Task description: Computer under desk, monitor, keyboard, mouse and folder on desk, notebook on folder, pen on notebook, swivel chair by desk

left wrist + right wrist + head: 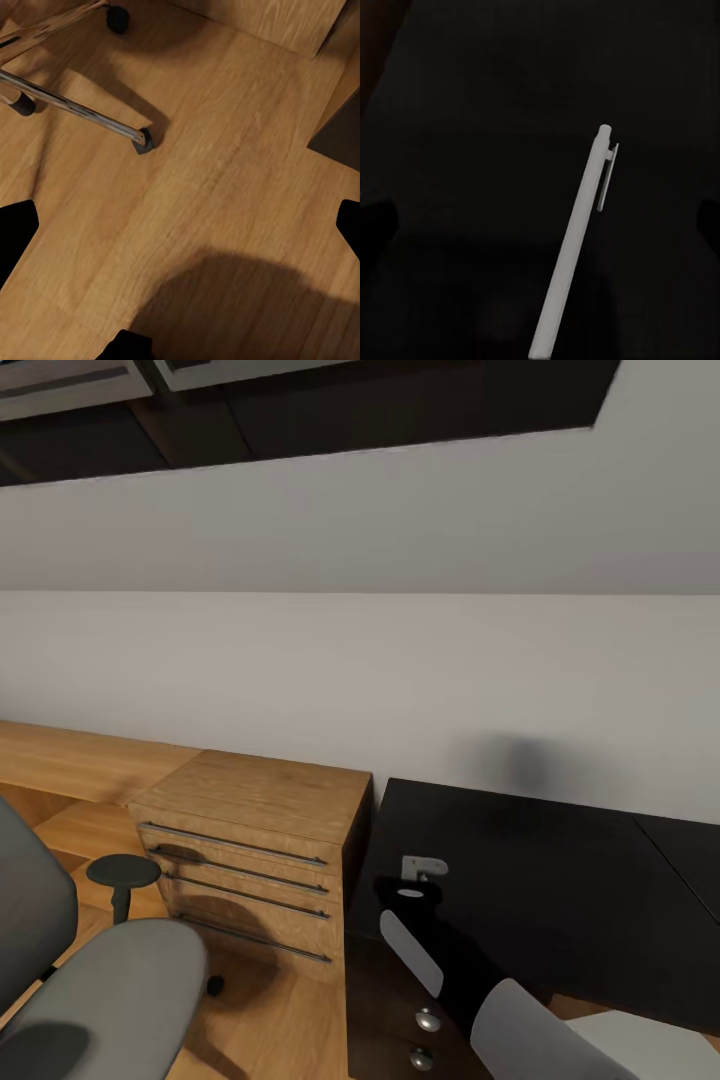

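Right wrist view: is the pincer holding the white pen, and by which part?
It cannot be told: the pen runs out of the picture toward the right pincer, whose fingers hardly show against the black desk.

desks: you've got one black desk [560, 860]
swivel chairs: just one, the grey swivel chair [90, 980]
wooden cabinets: one wooden cabinet [255, 830], four bar handles on it
pens: one white pen [574, 247]
silver knobs: two silver knobs [427, 1020]
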